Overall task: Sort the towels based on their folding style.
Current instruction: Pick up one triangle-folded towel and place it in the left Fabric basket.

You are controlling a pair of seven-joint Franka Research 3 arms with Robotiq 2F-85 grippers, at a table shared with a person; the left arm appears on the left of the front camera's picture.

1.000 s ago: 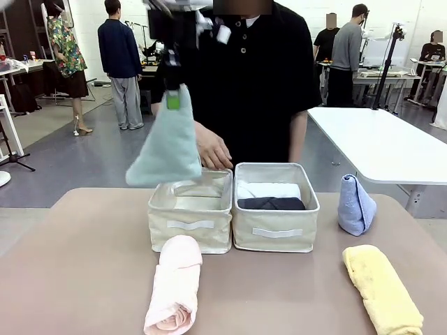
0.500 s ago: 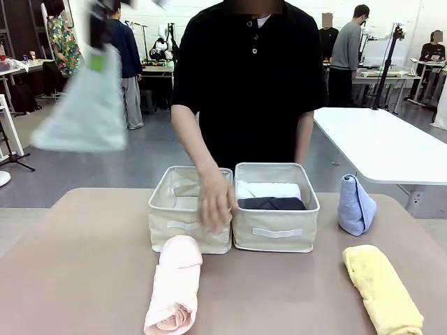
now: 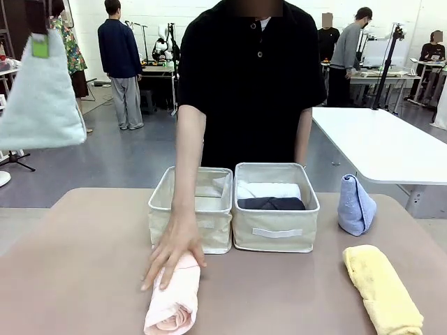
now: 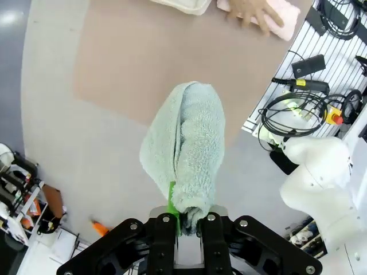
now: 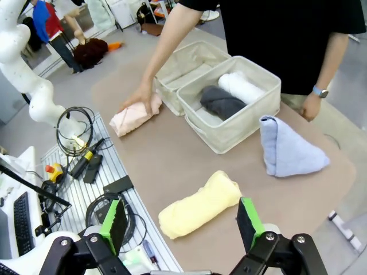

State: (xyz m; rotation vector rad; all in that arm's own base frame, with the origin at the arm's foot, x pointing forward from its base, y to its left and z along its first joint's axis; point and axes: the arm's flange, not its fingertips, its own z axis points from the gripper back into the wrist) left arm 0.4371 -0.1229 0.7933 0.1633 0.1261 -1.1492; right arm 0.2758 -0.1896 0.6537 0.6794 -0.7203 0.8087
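My left gripper [image 3: 40,43] is shut on the tip of the sage-green cone towel [image 3: 42,105], which hangs high at the far left, off the table's side. In the left wrist view that towel [image 4: 186,143] dangles from the shut left gripper [image 4: 187,220] over the floor. The person's hand [image 3: 171,255] rests on the pink rolled towel [image 3: 174,296] in front of the left bin [image 3: 218,234]. White [image 3: 269,189] and dark grey [image 3: 271,203] rolls lie in the right bin [image 3: 276,237]. A light-blue cone [image 3: 356,204] and a yellow roll [image 3: 382,287] sit at the right. My right gripper [image 5: 180,220] hovers open off to the near side of the yellow roll [image 5: 198,205].
The two beige fabric bins stand side by side at mid-table, with the person right behind them. A white table [image 3: 380,146] stands at the back right. Cables and a rack [image 5: 86,166] lie off the table's near edge.
My left gripper has swung the green cone from above the left bin far out to the left. The person's hand has moved from the left bin down onto the pink roll.
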